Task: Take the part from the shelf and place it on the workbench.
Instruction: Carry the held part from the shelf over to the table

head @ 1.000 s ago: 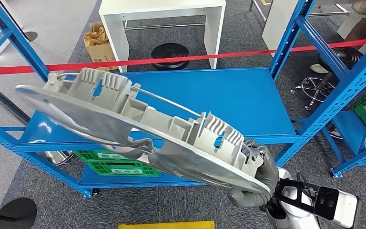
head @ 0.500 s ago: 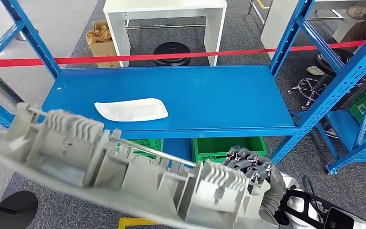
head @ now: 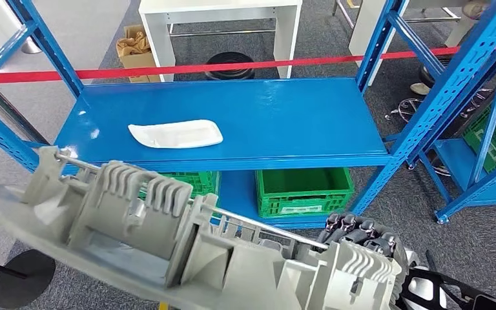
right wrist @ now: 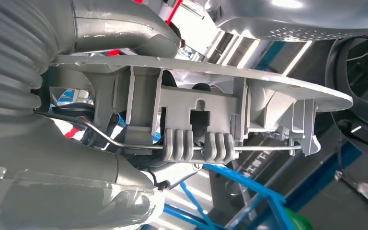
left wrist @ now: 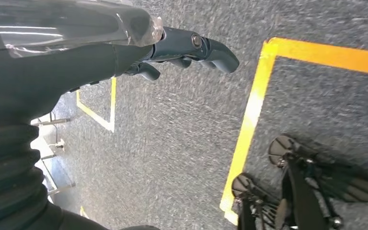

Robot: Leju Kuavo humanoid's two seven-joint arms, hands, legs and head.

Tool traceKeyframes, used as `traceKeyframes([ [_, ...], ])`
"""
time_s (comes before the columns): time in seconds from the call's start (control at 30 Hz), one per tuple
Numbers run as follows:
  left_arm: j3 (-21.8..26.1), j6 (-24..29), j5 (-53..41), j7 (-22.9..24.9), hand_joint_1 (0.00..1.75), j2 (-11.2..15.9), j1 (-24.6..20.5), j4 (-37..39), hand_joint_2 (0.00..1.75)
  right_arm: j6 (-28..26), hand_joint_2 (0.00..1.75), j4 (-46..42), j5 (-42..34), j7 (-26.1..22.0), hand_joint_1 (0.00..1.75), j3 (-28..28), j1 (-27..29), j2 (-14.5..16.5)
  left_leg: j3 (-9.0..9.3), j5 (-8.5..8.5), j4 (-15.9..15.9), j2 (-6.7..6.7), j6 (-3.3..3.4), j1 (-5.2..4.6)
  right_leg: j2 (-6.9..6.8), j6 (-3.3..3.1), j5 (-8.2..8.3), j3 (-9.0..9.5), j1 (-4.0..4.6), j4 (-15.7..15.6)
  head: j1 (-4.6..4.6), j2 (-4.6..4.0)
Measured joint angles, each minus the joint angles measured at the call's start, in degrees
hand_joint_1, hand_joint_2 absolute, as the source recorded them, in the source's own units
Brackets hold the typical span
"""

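**One grey part held, one white piece on the shelf**

You have one large part in view, gripped at its near end by the right hand, fingers wrapped over its edge. It is grey plastic, long and flat-backed, with ribbed clips and a thin metal rod along it, held out in front of the blue shelf. One white piece lies on that shelf; green crates sit beneath. Your left hand hangs over the floor, fingers loosely extended, holding nothing.
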Motion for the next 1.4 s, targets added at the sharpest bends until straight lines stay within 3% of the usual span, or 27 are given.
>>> traceKeyframes([
  [0.07, -0.15, -0.01, -0.25, 0.06, 0.0, -0.02, 0.07, -0.02, 1.75, 0.74, 1.75, 0.12, -0.46, 0.0, 1.75, -0.38, -0.04, 0.04, -2.04, -5.04, 5.33, -0.1, -0.57, 0.2, -0.22, -0.66, 1.18, -1.38, -0.15, -0.07, -0.15, 0.0],
  [0.13, -0.24, -0.01, -0.37, -0.03, 0.0, 0.08, 0.08, -0.05, 1.75, 2.31, 1.75, 0.6, -1.12, 0.0, 1.75, -0.9, -0.26, 0.23, -4.06, -9.29, 12.71, -0.09, -0.99, 0.3, -0.31, -0.71, 2.36, -2.85, -0.15, 0.01, -0.2, -0.01],
  [0.17, -0.25, -0.01, -0.38, -0.16, 0.0, 0.11, 0.08, -0.07, 1.75, 3.24, 1.75, 0.98, -1.31, 0.0, 1.75, -1.25, -0.48, 0.46, -4.17, -9.6, 14.86, -0.09, -1.1, 0.35, -0.34, -0.63, 2.94, -3.57, -0.16, 0.1, -0.2, 0.0],
  [0.2, -0.25, -0.01, -0.33, -0.38, 0.0, 0.15, 0.08, -0.09, 1.75, 4.04, 1.75, 1.42, -1.28, 0.0, 1.75, -1.58, -0.76, 0.76, -3.27, -8.67, 14.94, -0.09, -1.15, 0.42, -0.36, -0.5, 3.47, -4.28, -0.2, 0.22, -0.2, 0.0],
  [0.27, -0.25, 0.01, -0.24, -1.07, 0.0, 0.22, 0.02, -0.19, 1.75, 4.78, 1.75, 2.34, -0.7, 0.0, 1.75, -2.07, -1.33, 1.39, 1.58, -5.52, 9.03, -0.1, -1.17, 0.6, -0.36, -0.04, 4.35, -5.54, -0.3, 0.58, -0.2, 0.01],
  [0.33, -0.27, -0.14, -0.33, -1.93, 0.0, 0.27, -0.15, -0.27, 1.75, 4.35, 1.75, 3.12, 0.28, 0.01, 1.75, -2.45, -1.88, 1.7, 7.03, -4.71, 0.85, -0.31, -1.01, 0.53, -0.38, 0.68, 5.08, -6.42, -0.25, 0.9, -0.2, 0.0],
  [0.37, -0.3, -0.25, -0.45, -2.29, 0.0, 0.31, -0.23, -0.28, 1.75, 3.94, 1.75, 3.45, 0.74, 0.02, 1.75, -2.61, -2.2, 1.73, 8.4, -4.96, -1.54, -0.45, -0.78, 0.41, -0.43, 1.08, 5.49, -6.66, -0.2, 0.96, -0.21, 0.0],
  [0.47, -0.35, -0.64, -0.77, -3.04, 0.0, 0.54, -0.27, -0.28, 1.75, 2.84, 1.75, 4.26, 1.66, 0.02, 1.75, -2.92, -2.89, 1.6, 7.68, -4.5, -2.39, -0.48, 0.79, 0.18, -0.54, 2.18, 6.38, -7.3, -0.31, 0.9, -0.14, 0.0],
  [0.53, -0.36, -0.8, -0.83, -3.46, 0.0, 0.69, -0.33, -0.29, 1.75, 2.26, 1.75, 4.67, 2.27, 0.02, 1.75, -2.98, -3.1, 1.36, 6.44, -3.4, -2.41, -0.18, 2.18, 0.24, -0.44, 2.61, 3.31, -8.73, -0.42, 3.71, 0.03, -0.01],
  [0.6, -0.37, -0.95, -0.83, -3.92, 0.0, 0.87, -0.38, -0.29, 1.75, 1.83, 1.75, 5.03, 2.66, 0.02, 1.75, -2.97, -3.34, 0.94, 5.02, -2.19, -2.36, 0.01, 2.97, 0.06, -0.26, 2.78, -2.44, -11.09, -0.43, 11.04, 0.14, -0.01],
  [0.63, -0.37, -1.05, -0.83, -4.11, 0.0, 0.97, -0.38, -0.29, 1.75, 1.62, 1.75, 5.18, 2.76, 0.02, 1.75, -2.96, -3.42, 0.72, 4.26, -1.58, -2.32, 0.06, 3.11, -0.09, -0.2, 2.81, -4.46, -11.99, -0.42, 14.98, 0.14, -0.01],
  [0.67, -0.37, -1.16, -0.84, -4.29, 0.0, 1.06, -0.37, -0.29, 1.75, 1.35, 1.75, 5.33, 2.86, 0.02, 1.75, -2.94, -3.46, 0.5, 3.5, -1.01, -2.26, 0.1, 3.17, -0.24, -0.16, 2.75, -5.26, -12.2, -0.39, 17.65, 0.13, 0.0],
  [0.7, -0.37, -1.26, -0.85, -4.41, 0.0, 1.13, -0.36, -0.28, 1.75, 1.02, 1.75, 5.47, 2.96, 0.02, 1.75, -2.94, -3.48, 0.3, 2.82, -0.5, -2.21, 0.12, 3.19, -0.38, -0.14, 2.57, -4.83, -11.42, -0.33, 18.31, 0.14, -0.01],
  [0.73, -0.37, -1.31, -0.87, -4.5, 0.0, 1.2, -0.36, -0.28, 1.75, 0.7, 1.75, 5.57, 3.06, 0.02, 1.75, -2.93, -3.49, 0.14, 2.21, -0.04, -2.13, 0.13, 3.17, -0.5, -0.14, 2.27, -3.52, -9.53, -0.24, 16.61, 0.13, -0.01],
  [0.8, -0.38, -1.35, -0.92, -4.61, 0.0, 1.26, -0.36, -0.28, 1.75, 0.18, 1.75, 5.67, 3.11, 0.02, 1.75, -2.92, -3.63, -0.14, 1.33, 0.72, -1.94, 0.13, 3.0, -0.69, -0.15, 1.3, -1.11, -3.5, 0.12, 8.27, 0.13, 0.0],
  [0.87, -0.38, -1.34, -0.98, -4.64, 0.0, 1.27, -0.37, -0.27, 1.75, -0.14, 1.75, 5.66, 2.95, 0.01, 1.75, -2.96, -3.77, -0.35, 0.8, 1.5, -1.8, 0.2, 2.51, -0.76, -0.16, 0.64, -0.78, 0.91, 0.52, 0.94, 0.08, 0.01],
  [0.9, -0.38, -1.31, -1.05, -4.66, 0.0, 1.28, -0.38, -0.26, 1.75, -0.27, 1.75, 5.65, 2.77, 0.01, 1.75, -3.03, -3.75, -0.51, 0.62, 1.92, -1.82, 0.3, 2.17, -0.71, -0.14, 0.5, -1.01, 1.55, 0.71, -0.55, 0.06, 0.01],
  [0.97, -0.4, -1.07, -1.36, -4.67, 0.0, 1.39, -0.35, -0.26, 1.75, -0.4, 1.75, 5.6, 2.09, 0.0, 1.75, -3.55, -3.29, -0.96, 0.33, 2.42, -1.87, 0.44, 1.44, -0.53, -0.02, 0.14, -0.33, 1.03, 0.74, -1.08, 0.09, 0.0],
  [1.0, -0.42, -0.87, -1.52, -4.67, 0.0, 1.41, -0.32, -0.26, 1.75, -0.28, 1.75, 5.52, 1.6, 0.0, 1.75, -4.02, -2.91, -1.23, -0.03, 1.74, -1.36, 0.4, 1.11, -0.45, 0.05, -0.17, 0.1, 0.66, 0.62, -1.21, 0.06, -0.01],
  [1.07, -0.49, -0.38, -1.86, -4.76, 0.0, 1.5, -0.27, -0.27, 1.75, 0.43, 1.75, 5.17, 0.66, -0.01, 1.75, -5.47, -1.98, -1.69, -1.66, -2.4, 2.71, 0.22, 0.54, -0.23, 0.19, -0.71, 1.07, -0.27, 0.34, -1.42, -0.03, -0.01],
  [1.13, -0.6, -0.11, -2.13, -4.98, 0.0, 1.68, -0.26, -0.28, 1.75, 1.43, 1.75, 4.74, 0.2, -0.02, 1.75, -7.37, -0.92, -1.94, -3.97, -7.23, 10.34, 0.15, 0.12, 0.01, 0.46, -0.85, 2.05, -1.49, 0.33, -1.36, -0.15, -0.01],
  [1.17, -0.65, -0.09, -2.17, -5.08, 0.0, 1.79, -0.27, -0.28, 1.75, 1.91, 1.75, 4.55, 0.14, -0.02, 1.75, -8.38, -0.35, -1.99, -4.64, -8.13, 13.5, 0.14, -0.04, 0.12, 0.68, -0.76, 2.53, -2.08, 0.31, -1.3, -0.13, -0.01],
  [1.2, -0.68, -0.09, -2.2, -5.15, 0.0, 1.89, -0.27, -0.28, 1.75, 2.35, 1.75, 4.39, 0.12, -0.02, 1.75, -9.38, 0.2, -2.03, -4.47, -7.7, 14.92, 0.13, -0.13, 0.23, 0.97, -0.59, 2.96, -2.64, 0.25, -1.18, -0.15, -0.01],
  [1.23, -0.69, -0.08, -2.21, -5.18, 0.0, 1.98, -0.28, -0.29, 1.75, 2.69, 1.75, 4.24, 0.14, -0.02, 1.75, -10.31, 0.67, -2.07, -3.2, -6.33, 14.06, 0.05, -0.17, 0.34, 1.34, -0.38, 3.33, -3.13, 0.16, -1.02, -0.13, -0.01],
  [1.3, -0.7, -0.06, -2.21, -5.21, 0.0, 2.25, -0.3, -0.31, 1.75, 3.06, 1.75, 3.89, 0.16, -0.02, 1.75, -11.84, 1.25, -2.15, 2.31, -3.8, 6.46, -1.23, -0.22, 0.61, 2.17, 0.15, 3.87, -3.96, -0.06, -0.59, -0.15, -0.01],
  [1.37, -0.7, -0.03, -2.21, -5.23, 0.0, 2.51, -0.31, -0.33, 1.75, 3.15, 1.75, 3.53, 0.17, -0.02, 1.75, -12.91, 1.42, -2.2, 6.91, -3.61, -0.7, -3.07, -0.24, 0.73, 2.99, 0.82, 4.35, -4.65, -0.11, -0.16, -0.13, -0.01],
  [1.4, -0.71, -0.02, -2.21, -5.23, 0.0, 2.59, -0.32, -0.33, 1.75, 3.16, 1.75, 3.37, 0.16, -0.02, 1.75, -13.28, 1.48, -2.22, 7.7, -4.07, -2.12, -3.48, -0.13, 0.68, 3.42, 1.22, 4.65, -5.0, -0.12, -0.05, -0.11, -0.01],
])
